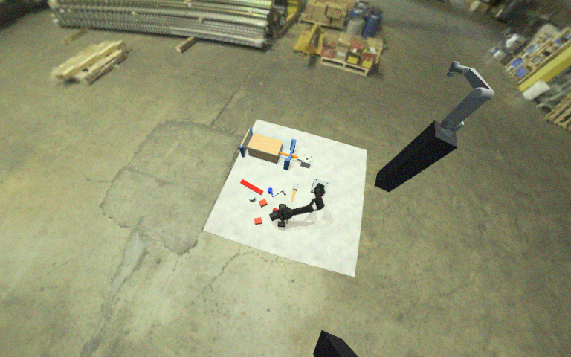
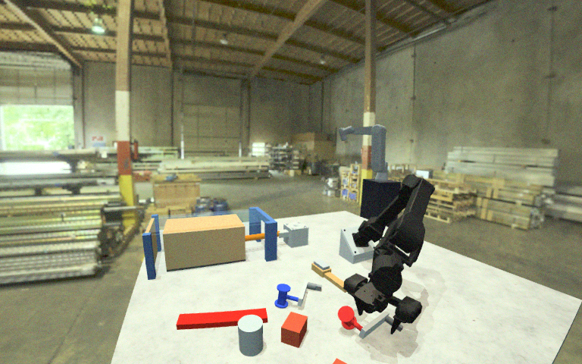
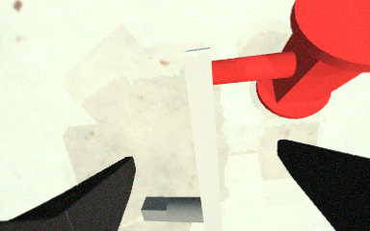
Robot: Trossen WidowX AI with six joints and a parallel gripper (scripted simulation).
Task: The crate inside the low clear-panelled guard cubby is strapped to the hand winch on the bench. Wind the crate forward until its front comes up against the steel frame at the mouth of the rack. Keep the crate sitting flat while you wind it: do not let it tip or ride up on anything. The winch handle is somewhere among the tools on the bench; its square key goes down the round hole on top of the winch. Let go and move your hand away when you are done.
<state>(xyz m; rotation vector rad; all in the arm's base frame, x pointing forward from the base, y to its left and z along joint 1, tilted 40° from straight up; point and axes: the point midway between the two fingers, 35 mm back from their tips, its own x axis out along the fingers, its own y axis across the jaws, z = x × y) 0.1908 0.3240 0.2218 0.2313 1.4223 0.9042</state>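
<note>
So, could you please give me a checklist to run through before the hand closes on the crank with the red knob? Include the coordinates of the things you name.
1. Hand (image 2: 375,319) (image 3: 204,155) open with nothing gripped: ok.
2. Part of the crank (image 2: 373,324) (image 3: 201,120) between the fingers in the wrist view: ok.
3. Square key confirmed on this crank rather than the blue-knobbed one (image 1: 279,193) (image 2: 302,294): cannot tell.
4. Crate (image 1: 265,143) (image 2: 204,242) sitting flat: ok, as far as the views show.
5. Orange strap (image 1: 289,155) (image 2: 256,236) running from crate towards winch (image 1: 305,161) (image 2: 295,234): ok.
</note>
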